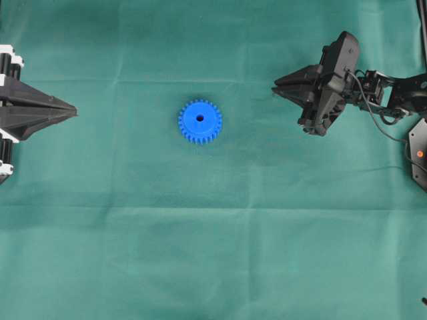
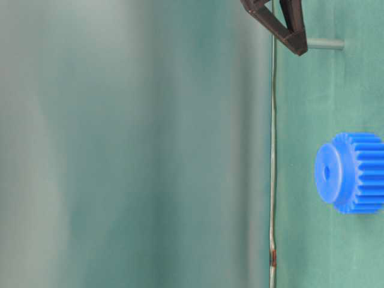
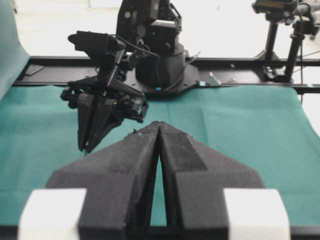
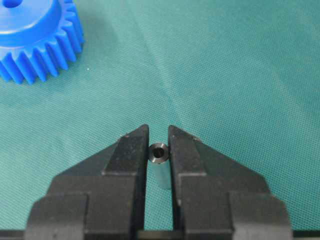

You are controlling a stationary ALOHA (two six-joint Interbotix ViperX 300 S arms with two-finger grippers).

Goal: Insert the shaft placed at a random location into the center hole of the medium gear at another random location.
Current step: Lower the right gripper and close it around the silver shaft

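The right claw (image 4: 159,137) pinches the small silver-grey metal shaft (image 4: 159,153) upright right of the green cloth's (image 1: 213,267) middle, ready for lifting toward the blue plastic toothed gear (image 1: 200,121) mid-cloth; the left claw (image 3: 159,131) rests closed, empty.

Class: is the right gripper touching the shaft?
Touching: the right wrist view shows the right gripper fingertips pressed against both sides of the shaft.

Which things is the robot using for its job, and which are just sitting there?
For the job:
- shaft, standing between the right gripper's jaws
- blue gear
- its center hole

Just there:
- green cloth
- left gripper, shut, holding nothing
- camera stands behind the table
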